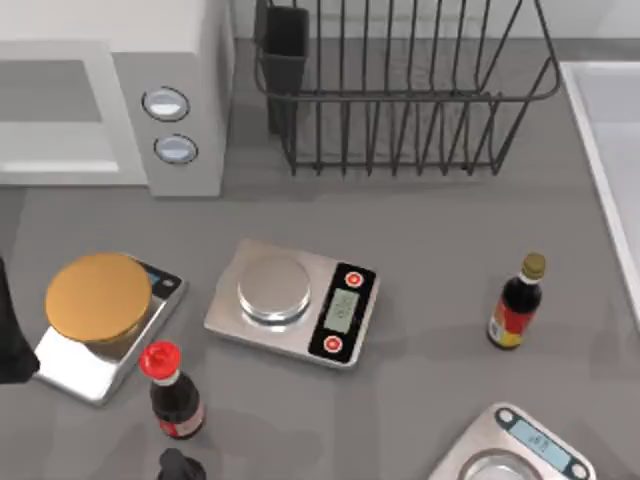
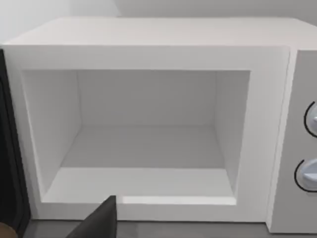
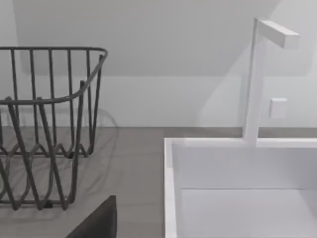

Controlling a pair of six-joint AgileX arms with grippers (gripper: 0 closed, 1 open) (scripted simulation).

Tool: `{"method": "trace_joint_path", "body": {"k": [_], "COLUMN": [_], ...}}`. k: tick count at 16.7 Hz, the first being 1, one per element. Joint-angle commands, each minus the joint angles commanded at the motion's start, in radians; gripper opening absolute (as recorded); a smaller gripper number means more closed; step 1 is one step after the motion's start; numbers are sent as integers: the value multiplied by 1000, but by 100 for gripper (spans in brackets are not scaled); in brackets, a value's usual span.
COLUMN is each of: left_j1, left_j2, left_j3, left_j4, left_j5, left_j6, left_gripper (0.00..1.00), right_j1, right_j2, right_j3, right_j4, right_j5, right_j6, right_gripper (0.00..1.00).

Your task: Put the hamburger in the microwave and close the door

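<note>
Two buttons (image 1: 165, 104) mark the microwave (image 1: 190, 50), at the counter's (image 1: 420, 230) back left. Its cavity (image 2: 148, 148) is open, white and bare. The dark panel at the cavity's left edge is likely the door (image 2: 7, 148) swung out, though we can't be sure.

The left gripper (image 2: 99, 220) sits low in front of the microwave, facing straight into the opening. We cannot tell if it is wide, narrow or holding anything. The right gripper (image 3: 99, 218) is far from the microwave, between rack (image 3: 49, 124) and sink (image 3: 237, 198). Its state is also unclear and it looks idle.

A scale (image 1: 90, 360) in front of the microwave carries the plain golden disc (image 1: 98, 295), which is the hamburger. A second scale (image 1: 290, 300) to the disc's right is bare. We can place the hamburger from the top view.

Judgement: the loading step is not done and the door is not closed.

To do it well:
- Enter through the middle of the opening, above the front sill and away from the side walls.
- Set the hamburger well back on the cavity floor so the door clears it.
- Release low and back straight out before swinging the door.
- Push the door on its outer face, near the free edge.
</note>
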Motion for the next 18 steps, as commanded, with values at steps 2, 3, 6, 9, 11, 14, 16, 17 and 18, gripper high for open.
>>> {"method": "trace_joint_path", "body": {"k": [2,3,6,9,11,14,16,17,18], "left_j1": [0,1,18,59,96,160,201,221,240], "left_j2": [0,10,103,272,413,661,843,936,1028], "left_j3": [0,7,74,194,287,428,520,565,609], "left_j4": [0,-7,-70,-180,-270,-417,-514,-563,-610], "left_j5": [0,3,18,32,36,35,28,22,17], "left_j6": [0,9,92,235,354,564,716,790,862], "left_gripper": [100,100,100,100,100,100,100,100,100], "right_j1": [0,0,0,0,0,0,0,0,0], "right_j2": [0,0,0,0,0,0,0,0,0], "right_j3": [0,0,0,0,0,0,0,0,0], "right_j4": [0,0,0,0,0,0,0,0,0], "right_j5": [0,0,0,0,0,0,0,0,0], "right_j6": [0,0,0,0,0,0,0,0,0], "right_gripper": [100,100,100,100,100,100,100,100,100]}}
